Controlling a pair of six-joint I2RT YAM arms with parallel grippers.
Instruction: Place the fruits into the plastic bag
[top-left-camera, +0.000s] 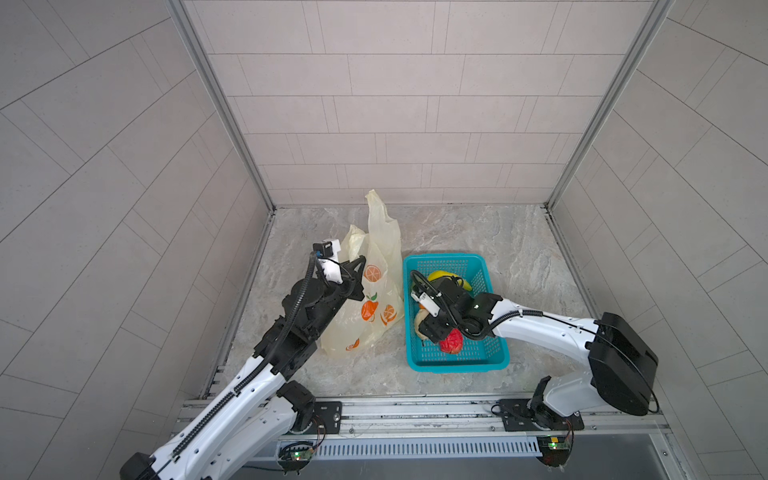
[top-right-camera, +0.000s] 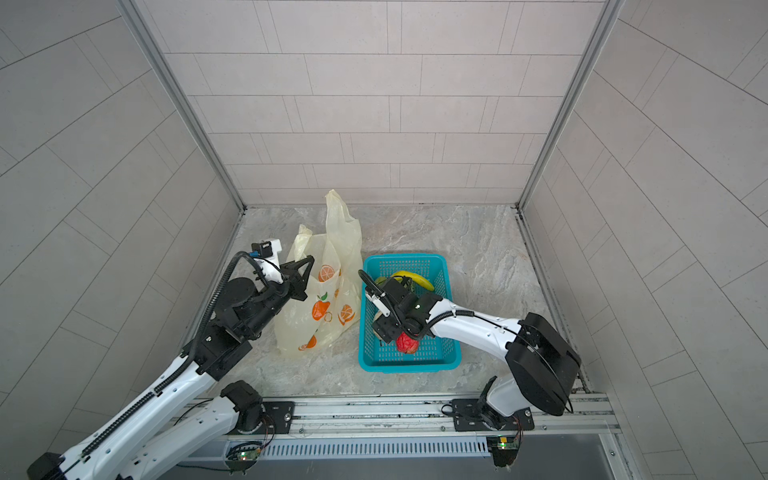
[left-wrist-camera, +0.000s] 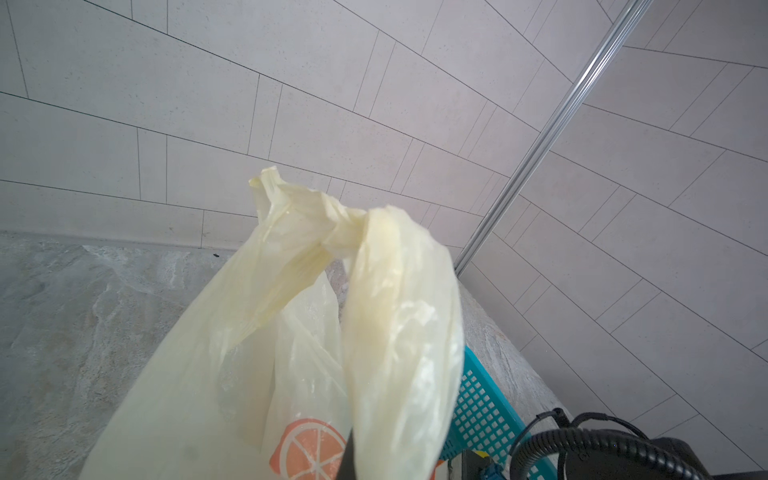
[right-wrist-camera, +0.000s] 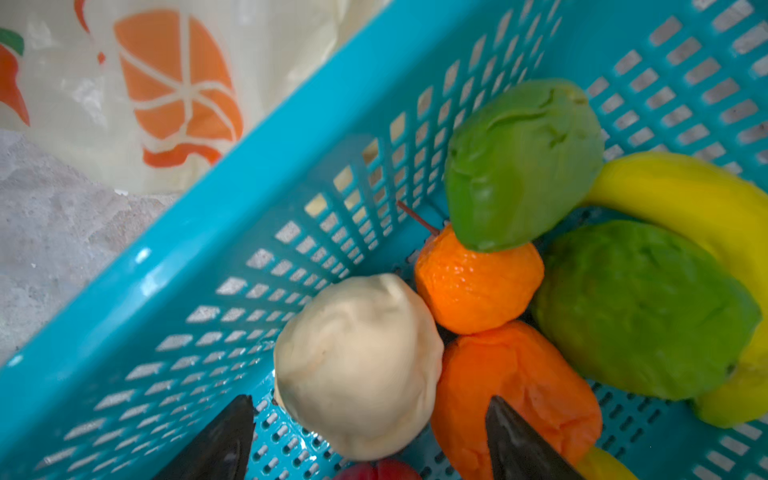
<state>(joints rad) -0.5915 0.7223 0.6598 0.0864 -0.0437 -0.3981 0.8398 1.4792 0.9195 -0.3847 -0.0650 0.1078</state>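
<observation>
**Bag held at its rim, open end effector down in the basket**

In both top views my left end effector (top-left-camera: 361, 262) is pinching shut on the upper edge of the plastic bag (top-left-camera: 384, 291). The bag is standing on the tabletop (top-left-camera: 498, 232) just beside the teal basket (top-left-camera: 457, 366), on the basket's side toward my left arm. My right end effector (top-left-camera: 420, 322) is reaching down inside the basket, near the wall facing the bag. The banana (top-left-camera: 442, 275) is lying at the basket's far end. The bumpy red ball (top-left-camera: 452, 343) is sitting toward its near end, partly under my right wrist.

In the left wrist view the bag's handle loops are rising in front of me, bunched at the top. One dark finger (left-wrist-camera: 347, 457) is pressing against the film next to a printed orange slice, and a corner of the basket is showing just behind the bag.

In the right wrist view my fingers (right-wrist-camera: 224, 440) are standing wide apart and gripping nothing. A cream fruit (right-wrist-camera: 357, 365) is lying between them against the basket wall nearest the bag. Two orange pieces (right-wrist-camera: 478, 282) are touching it, and two green pieces (right-wrist-camera: 640, 307) are lying beyond those. The banana is curving along the basket's far end wall. Every fruit I can see is lying in the basket.
</observation>
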